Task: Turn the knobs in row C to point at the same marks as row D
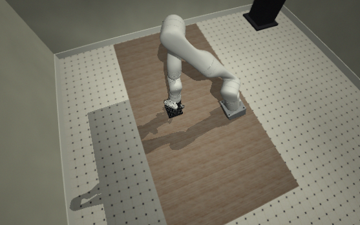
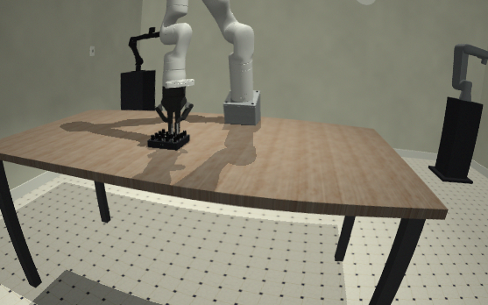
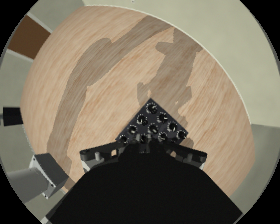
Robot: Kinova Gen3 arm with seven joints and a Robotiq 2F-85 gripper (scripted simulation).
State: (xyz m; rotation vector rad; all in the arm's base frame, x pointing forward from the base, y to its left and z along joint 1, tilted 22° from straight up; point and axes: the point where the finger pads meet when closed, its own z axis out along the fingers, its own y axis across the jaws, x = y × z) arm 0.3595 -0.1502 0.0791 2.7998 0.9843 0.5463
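The black knob box stands flat on the wooden table. In the wrist view it lies cornerwise, with several black knobs showing white lines and rings of marks. The knobs nearest the gripper are hidden. My gripper points straight down, its fingertips close together among the knobs. It appears shut on a knob, which the fingers hide. Which knob it is, the printed names and the exact line directions are too small to read. The socket cannot be made out.
The arm's grey base stands on the table beside the knob box. Neighbouring knobs stand close around the fingertips. Beyond the table are a black pedestal with a dark arm and another pedestal with a grey arm.
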